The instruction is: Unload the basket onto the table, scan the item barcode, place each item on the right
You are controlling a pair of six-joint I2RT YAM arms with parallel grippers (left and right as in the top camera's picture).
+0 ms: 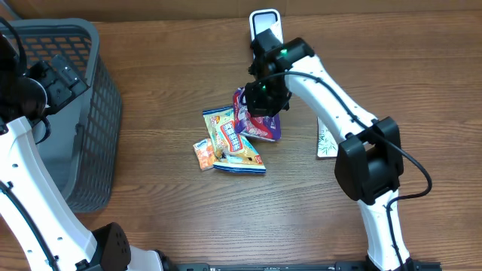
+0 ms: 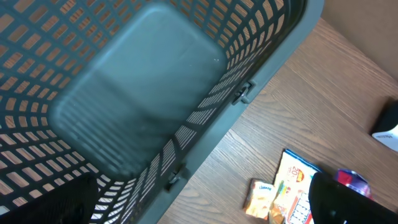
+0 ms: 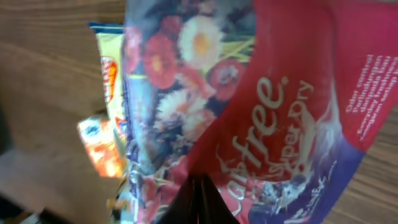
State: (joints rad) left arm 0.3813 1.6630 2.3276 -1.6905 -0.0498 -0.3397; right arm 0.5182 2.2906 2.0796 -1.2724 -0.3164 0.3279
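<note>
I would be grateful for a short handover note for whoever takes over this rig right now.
Left gripper: open, holding nothing, over the empty grey basket.
Right gripper: shut on the purple floral packet, beside the pile at mid-table.
The yellow packet and small orange packet lie on the table; the white scanner stands at the far edge.
Done: packet gripped.
Left: present its barcode to the scanner; no barcode is visible in any view.
</note>
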